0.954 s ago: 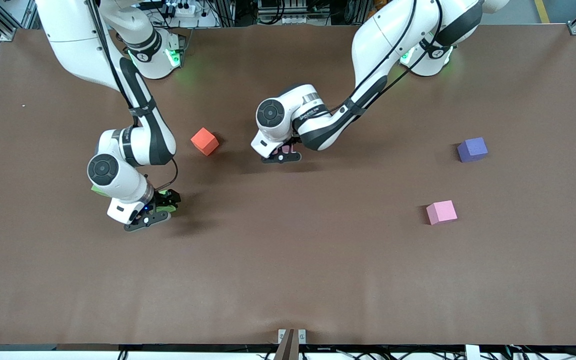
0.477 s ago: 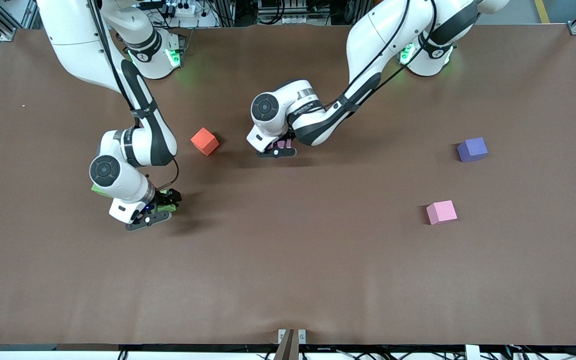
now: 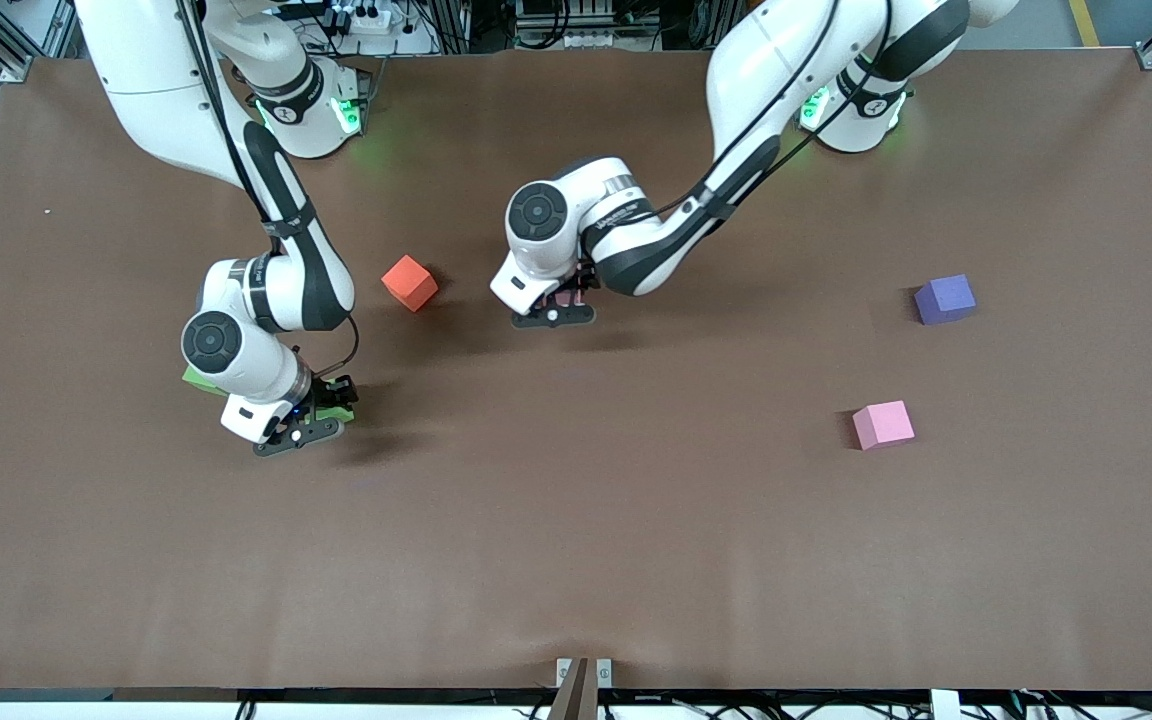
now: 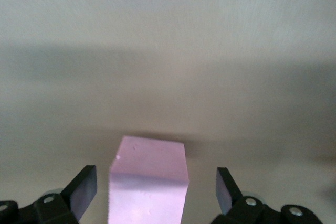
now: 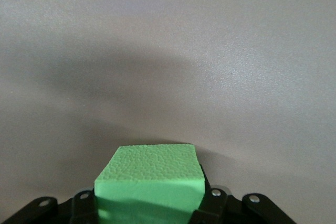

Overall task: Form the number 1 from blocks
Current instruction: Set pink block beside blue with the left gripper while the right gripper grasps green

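My right gripper is shut on a green block low at the table, toward the right arm's end. A second green block peeks out from under that arm's wrist. My left gripper is raised over the table's middle, open, above a pink block. A red block lies between the two grippers. Another pink block and a purple block lie toward the left arm's end.
The brown table is bare in its part nearest the front camera. A small metal bracket sits at that edge.
The left gripper rose off the pink block at the table's middle. The right gripper with the green block barely moved.
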Action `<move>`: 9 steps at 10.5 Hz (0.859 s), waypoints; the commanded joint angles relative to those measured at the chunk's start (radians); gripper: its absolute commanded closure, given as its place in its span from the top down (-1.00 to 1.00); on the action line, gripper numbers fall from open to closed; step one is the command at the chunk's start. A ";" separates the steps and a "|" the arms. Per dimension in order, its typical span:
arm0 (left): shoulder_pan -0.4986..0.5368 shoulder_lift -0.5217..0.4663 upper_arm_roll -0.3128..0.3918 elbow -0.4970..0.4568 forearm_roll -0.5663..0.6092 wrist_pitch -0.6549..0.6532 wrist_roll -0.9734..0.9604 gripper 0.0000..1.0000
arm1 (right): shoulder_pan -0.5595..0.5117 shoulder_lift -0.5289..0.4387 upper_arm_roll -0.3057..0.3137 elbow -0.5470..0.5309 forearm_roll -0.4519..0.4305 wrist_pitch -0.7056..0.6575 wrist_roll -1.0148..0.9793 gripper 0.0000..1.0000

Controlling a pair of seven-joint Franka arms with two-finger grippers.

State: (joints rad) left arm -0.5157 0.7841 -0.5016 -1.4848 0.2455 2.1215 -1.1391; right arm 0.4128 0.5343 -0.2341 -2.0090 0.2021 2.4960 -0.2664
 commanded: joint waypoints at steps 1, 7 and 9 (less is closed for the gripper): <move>0.081 -0.090 0.005 -0.023 0.011 -0.028 -0.019 1.00 | 0.012 -0.022 -0.010 0.004 0.060 -0.026 0.006 0.09; 0.360 -0.106 0.040 -0.032 0.047 -0.107 0.005 1.00 | 0.455 -0.036 -0.258 0.058 0.252 -0.032 0.345 0.09; 0.469 -0.109 0.040 -0.032 0.052 -0.149 0.086 1.00 | 0.565 -0.028 -0.251 0.082 0.253 -0.032 0.568 0.09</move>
State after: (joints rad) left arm -0.1160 0.6893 -0.4500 -1.5031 0.2800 2.0060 -1.0989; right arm 0.9045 0.5094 -0.4699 -1.9375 0.4328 2.4768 0.1713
